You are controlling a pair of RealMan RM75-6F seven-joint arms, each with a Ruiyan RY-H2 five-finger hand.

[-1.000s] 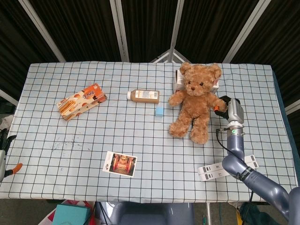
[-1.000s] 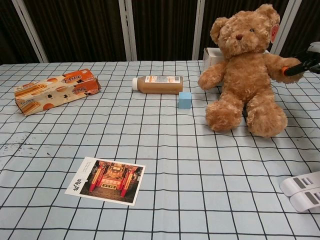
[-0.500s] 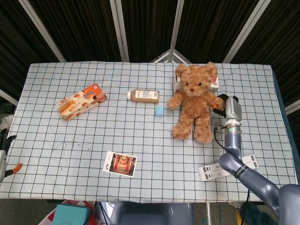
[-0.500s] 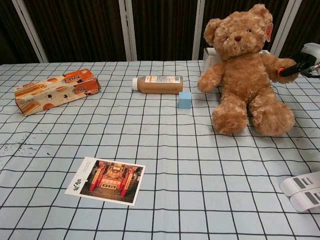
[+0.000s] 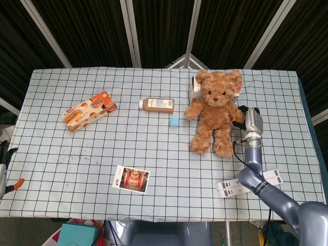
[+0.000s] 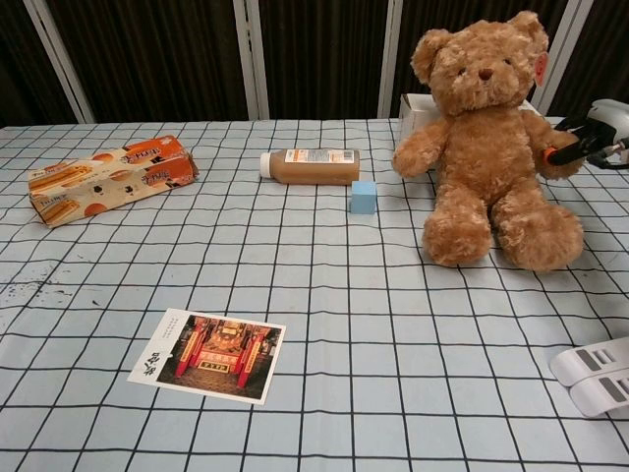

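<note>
Head view shows our right hand [image 5: 245, 117] at the right side of the table [image 5: 154, 200], its fingers [image 6: 566, 150] pinching the near paw of the teddy bear [image 5: 214, 110]. The bear sits upright on the checked cloth, legs stretched toward us, right of the table's middle, with its back against a white box [image 6: 413, 108] that peeks out behind it. In the chest view we see the orange-tipped fingers closed on that paw at the frame's right edge.

Our left hand [image 5: 6, 171] shows only as a sliver at the left edge, off the table; we cannot tell how its fingers lie.

Just left of the bear stands a small blue cube [image 5: 174, 121], and beyond it a brown bottle [image 5: 157, 105] lies on its side. Well to the left lies an orange snack box [image 5: 88, 110]. A postcard [image 5: 131, 179] lies flat near the front edge. Two white labelled strips [image 5: 246, 183] lie at front right, beside our right arm.
</note>
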